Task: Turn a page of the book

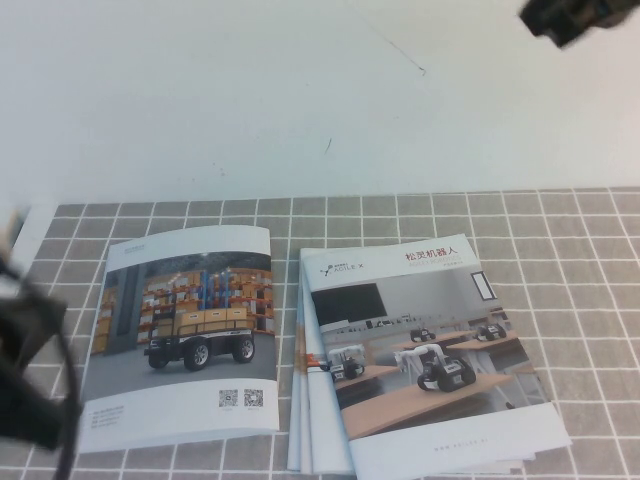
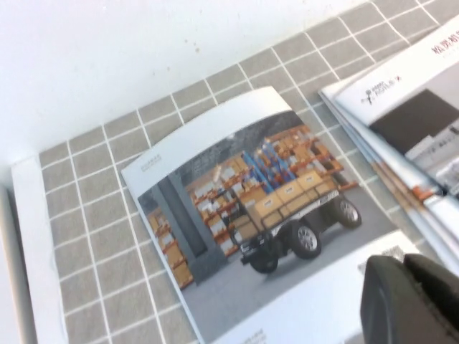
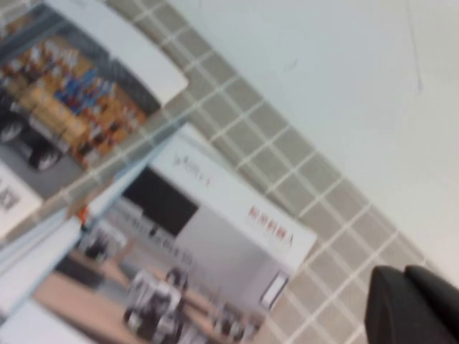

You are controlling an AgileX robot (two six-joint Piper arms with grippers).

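Observation:
The book [image 1: 185, 335] lies shut and flat on the left part of the grey tiled mat. The page [image 2: 265, 201] on top shows a wheeled robot in a warehouse, with QR codes in the white strip below. My left gripper [image 2: 403, 261] hangs high above the table, fingers [image 2: 384, 301] pressed together with nothing between them. In the high view the left arm [image 1: 25, 370] is a dark blur at the book's left edge. My right gripper [image 1: 575, 18] is raised over the far right of the white table; in its wrist view the right gripper [image 3: 404, 272] is shut and empty.
A fanned stack of brochures [image 1: 420, 360] with a robots-on-desks cover and a red Chinese title lies right of the book, and shows as brochures [image 3: 179, 251] in the right wrist view. The tiled mat [image 1: 560, 250] ends at bare white table [image 1: 300, 90] behind.

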